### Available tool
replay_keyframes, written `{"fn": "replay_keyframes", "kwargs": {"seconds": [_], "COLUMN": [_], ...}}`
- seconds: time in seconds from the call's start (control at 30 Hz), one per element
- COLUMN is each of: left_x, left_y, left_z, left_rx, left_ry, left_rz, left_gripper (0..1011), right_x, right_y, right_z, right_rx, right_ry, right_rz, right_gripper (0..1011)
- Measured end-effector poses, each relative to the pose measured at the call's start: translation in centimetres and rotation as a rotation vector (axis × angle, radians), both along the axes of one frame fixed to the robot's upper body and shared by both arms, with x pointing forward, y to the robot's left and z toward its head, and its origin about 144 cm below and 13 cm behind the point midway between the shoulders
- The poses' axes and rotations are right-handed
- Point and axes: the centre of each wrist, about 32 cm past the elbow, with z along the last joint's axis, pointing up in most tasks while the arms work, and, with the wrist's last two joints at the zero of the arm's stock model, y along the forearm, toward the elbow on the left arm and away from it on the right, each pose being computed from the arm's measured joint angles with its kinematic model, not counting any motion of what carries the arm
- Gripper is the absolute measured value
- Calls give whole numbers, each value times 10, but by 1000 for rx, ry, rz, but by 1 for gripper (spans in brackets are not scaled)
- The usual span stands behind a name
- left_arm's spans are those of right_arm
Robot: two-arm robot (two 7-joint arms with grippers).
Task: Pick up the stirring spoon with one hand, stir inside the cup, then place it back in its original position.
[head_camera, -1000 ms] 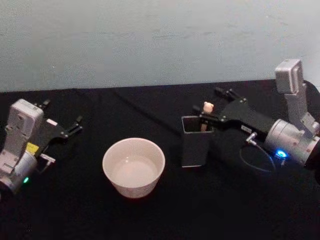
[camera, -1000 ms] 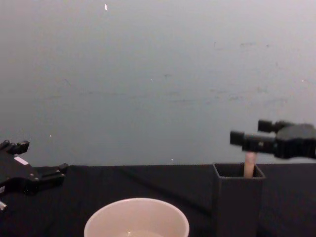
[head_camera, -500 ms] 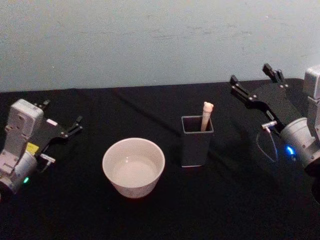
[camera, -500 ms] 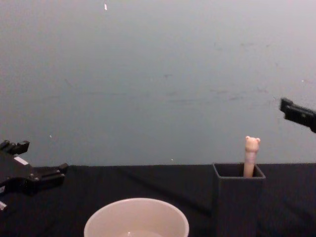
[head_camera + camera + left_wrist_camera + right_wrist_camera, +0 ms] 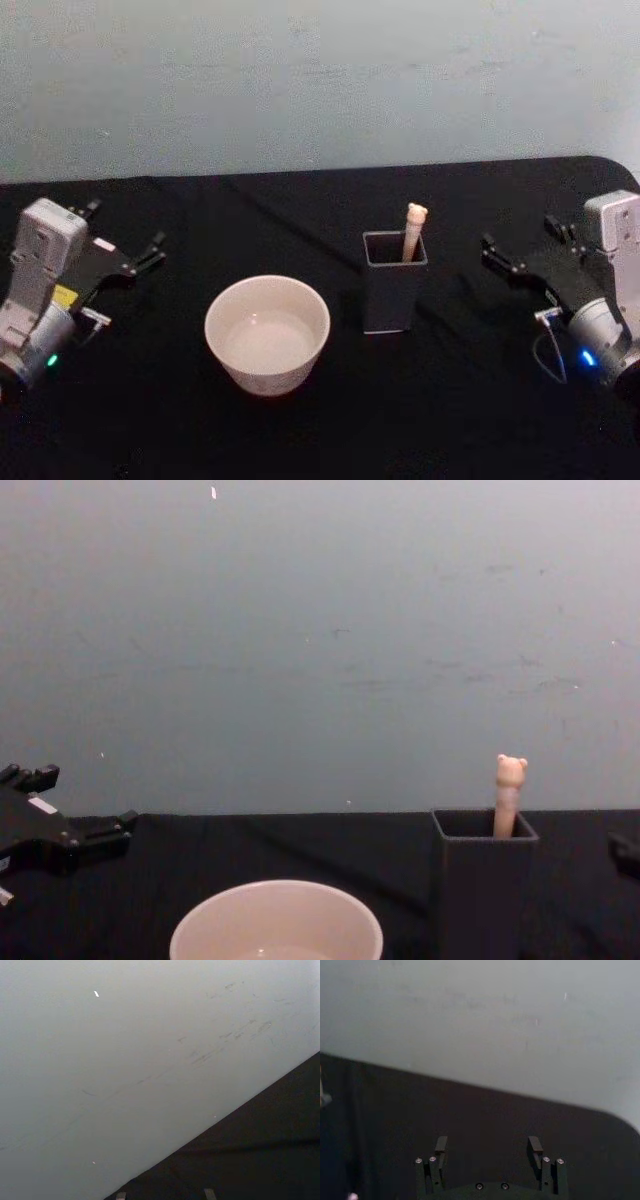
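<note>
Right hand (image 5: pixel 522 252): black, two-fingered, on a silver-grey arm with a blue light, low over the right side of the table. Its fingers (image 5: pixel 441 1146) stand wide apart with nothing between them. It touches nothing and sits well apart from the holder.
Left hand (image 5: pixel 125 238): black, with a small white label, on a silver-grey arm at the left edge of the table, well apart from the cup. Its fingers are spread and hold nothing.
Stirring spoon (image 5: pixel 412 231): stands upright inside the holder, leaning toward a far corner. A slim beige handle rises above the rim, topped by a tiny bear head with two round ears, seen clearly in the chest view (image 5: pixel 509 795). The lower part is hidden inside the box.
Holder (image 5: pixel 393 283): tall, dark grey, square in section, with thin straight walls and a matte surface. It stands on the table right of centre, near the cup but not touching it.
Cup (image 5: pixel 267 333): wide, round, cream-white, with a thick smooth rim and sides that narrow toward the base. The pale inside looks smooth; what it holds cannot be told. It stands left of the holder.
Table (image 5: pixel 300 430): covered in plain black cloth, matte and dark.
Wall (image 5: pixel 300 80): pale grey-blue, flat, with faint scuffs.
</note>
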Motion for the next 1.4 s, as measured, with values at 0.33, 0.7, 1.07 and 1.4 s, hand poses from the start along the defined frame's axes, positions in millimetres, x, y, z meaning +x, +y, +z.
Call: {"fn": "replay_keyframes", "kwargs": {"seconds": [0.33, 0.7, 1.07, 1.4], "left_x": [0, 0, 0, 0], "left_y": [0, 0, 0, 0], "left_z": [0, 0, 0, 0], "left_rx": [0, 0, 0, 0], "left_ry": [0, 0, 0, 0], "left_rz": [0, 0, 0, 0], "left_gripper": [1001, 1001, 1001, 1001], "right_x": [1, 1, 0, 0], "right_y": [-5, -5, -5, -4], "right_z": [-9, -9, -9, -9], "right_rx": [19, 18, 16, 16], "right_ry": [67, 65, 64, 63], "right_rz": [-13, -13, -14, -14], "right_gripper": [1003, 1002, 1003, 1002]}}
